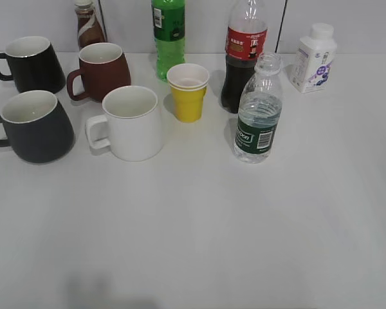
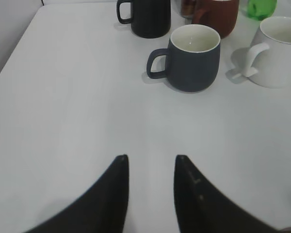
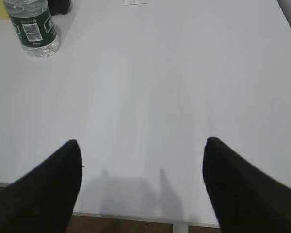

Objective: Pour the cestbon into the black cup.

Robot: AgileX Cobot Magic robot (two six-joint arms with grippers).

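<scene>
The cestbon bottle (image 1: 258,111), clear with a dark green label and no cap, stands upright right of centre; it also shows at the top left of the right wrist view (image 3: 33,26). The black cup (image 1: 35,126), matte charcoal grey with a white inside, stands at the left; in the left wrist view (image 2: 194,59) it is ahead, handle to the left. My left gripper (image 2: 151,158) is open and empty over bare table. My right gripper (image 3: 142,142) is wide open and empty near the table's front edge. Neither gripper shows in the exterior view.
A glossy black mug (image 1: 31,64), a brown mug (image 1: 101,70), a white mug (image 1: 130,122), a yellow paper cup (image 1: 188,92), a green bottle (image 1: 168,35), a cola bottle (image 1: 243,58), a small brown bottle (image 1: 87,23) and a white milk bottle (image 1: 314,58) stand on the white table (image 1: 199,232).
</scene>
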